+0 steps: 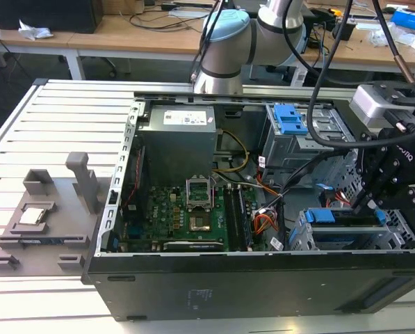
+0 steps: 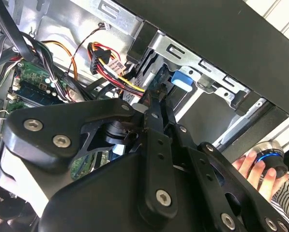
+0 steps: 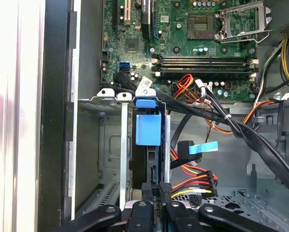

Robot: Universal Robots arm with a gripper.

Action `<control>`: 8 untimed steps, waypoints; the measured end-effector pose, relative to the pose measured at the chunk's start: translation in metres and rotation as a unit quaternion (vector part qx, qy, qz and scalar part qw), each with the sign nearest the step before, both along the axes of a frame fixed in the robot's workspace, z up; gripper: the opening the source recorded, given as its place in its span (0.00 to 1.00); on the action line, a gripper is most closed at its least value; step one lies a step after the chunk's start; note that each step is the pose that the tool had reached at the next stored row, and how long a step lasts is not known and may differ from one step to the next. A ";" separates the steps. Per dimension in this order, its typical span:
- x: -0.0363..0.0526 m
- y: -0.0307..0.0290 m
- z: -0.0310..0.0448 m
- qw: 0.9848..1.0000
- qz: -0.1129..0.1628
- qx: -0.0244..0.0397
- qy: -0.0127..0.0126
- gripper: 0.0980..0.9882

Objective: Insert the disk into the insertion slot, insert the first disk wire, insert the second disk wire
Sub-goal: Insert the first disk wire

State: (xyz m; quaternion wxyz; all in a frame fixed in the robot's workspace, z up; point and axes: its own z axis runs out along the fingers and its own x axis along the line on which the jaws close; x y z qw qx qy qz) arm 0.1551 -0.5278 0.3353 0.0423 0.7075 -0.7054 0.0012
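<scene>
Gripper (image 2: 157, 96) jaws drawn nearly together, disk's carrier frame held, tips set just beside disk (image 3: 148, 129). Disk seated in insertion slot (image 3: 110, 145). Judged heavy, rigid, shock-sensitive; best taken by blue carrier frame (image 3: 145, 103).

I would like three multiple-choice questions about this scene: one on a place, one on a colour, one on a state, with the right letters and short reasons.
1. The pincer is over: A the grey fixture; B the low drive cage; C the power supply.
2. The disk's carrier frame is: A red; B blue; C green.
3. The computer case is: A open; B closed; C overturned.
Key: 1 B, it hangs over the cage at the exterior view's right. 2 B, bright blue in the first wrist view. 3 A, the motherboard lies exposed.
</scene>
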 end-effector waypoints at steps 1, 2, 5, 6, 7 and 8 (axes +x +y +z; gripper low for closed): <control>0.0000 0.0000 -0.0002 1.000 0.000 0.000 0.000 0.07; 0.0000 0.0000 -0.0004 1.000 0.000 0.000 0.000 0.16; 0.0000 0.0000 0.0109 1.000 0.000 0.000 0.000 0.16; 0.0000 0.0001 0.0171 1.000 0.000 0.000 0.000 0.16; 0.0000 0.0006 0.0244 1.000 0.000 0.000 0.000 0.16; -0.0001 0.0015 0.0301 1.000 0.000 -0.001 0.000 0.16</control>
